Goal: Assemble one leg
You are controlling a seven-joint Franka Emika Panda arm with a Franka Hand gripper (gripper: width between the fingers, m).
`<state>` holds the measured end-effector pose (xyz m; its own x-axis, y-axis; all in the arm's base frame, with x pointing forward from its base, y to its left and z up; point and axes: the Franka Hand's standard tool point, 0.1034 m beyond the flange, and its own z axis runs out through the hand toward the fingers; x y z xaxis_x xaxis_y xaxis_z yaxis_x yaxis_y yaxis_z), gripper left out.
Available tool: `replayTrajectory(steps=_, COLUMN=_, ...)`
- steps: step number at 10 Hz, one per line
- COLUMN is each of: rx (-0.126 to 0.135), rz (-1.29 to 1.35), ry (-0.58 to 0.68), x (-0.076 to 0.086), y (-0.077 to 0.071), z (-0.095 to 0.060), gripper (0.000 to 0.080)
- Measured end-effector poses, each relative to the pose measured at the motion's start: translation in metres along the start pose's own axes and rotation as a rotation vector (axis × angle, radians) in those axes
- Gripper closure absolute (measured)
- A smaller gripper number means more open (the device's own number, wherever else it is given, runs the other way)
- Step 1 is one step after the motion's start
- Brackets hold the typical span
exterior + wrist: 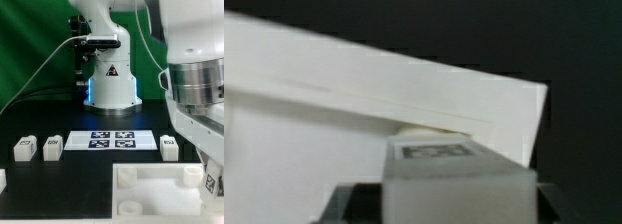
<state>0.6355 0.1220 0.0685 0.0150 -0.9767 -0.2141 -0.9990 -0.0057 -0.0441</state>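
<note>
My gripper (446, 205) is shut on a leg (446, 175), a small white block whose tag face shows in the wrist view. The dark fingers (358, 200) press on both of its sides. The leg's end sits at a corner socket of the large white tray-like piece (349, 90). In the exterior view the gripper (206, 176) hangs low at the exterior view's right, over the tray-like piece (150, 195), with the held leg's tag (209, 182) just showing. Three more legs stand on the black table (25, 148) (52, 147) (169, 146).
The marker board (112, 140) lies between the loose legs, in front of the robot base (108, 80). A small white piece (2, 180) shows at the exterior view's left edge. The arm's big body (195, 90) fills the exterior view's right.
</note>
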Motion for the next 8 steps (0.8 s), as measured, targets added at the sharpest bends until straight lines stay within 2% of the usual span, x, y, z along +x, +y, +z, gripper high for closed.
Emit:
replayTrajectory(steps=2, rx=0.000, rz=0.156, ry=-0.004, x=-0.004, y=0.002, z=0.003, gripper=0.0503)
replayTrajectory(steps=3, rx=-0.001, rz=0.239, ry=-0.013, x=-0.005, y=0.003, z=0.003, gripper=0.0446)
replayTrajectory(steps=4, rx=-0.001, rz=0.184, ry=-0.013, x=-0.005, y=0.003, z=0.003, gripper=0.0311)
replayTrajectory(steps=5, rx=-0.005, rz=0.114, ry=-0.007, x=-0.006, y=0.006, z=0.006, gripper=0.0311)
replayTrajectory(steps=6, rx=-0.015, rz=0.047, ry=-0.004, x=-0.010, y=0.016, z=0.011, gripper=0.0187)
replayTrajectory(steps=7, rx=0.001, rz=-0.019, ry=0.006, x=-0.006, y=0.021, z=0.013, gripper=0.0161)
replayTrajectory(steps=8, rx=-0.010, rz=-0.198, ry=0.023, x=-0.001, y=0.024, z=0.013, gripper=0.0161)
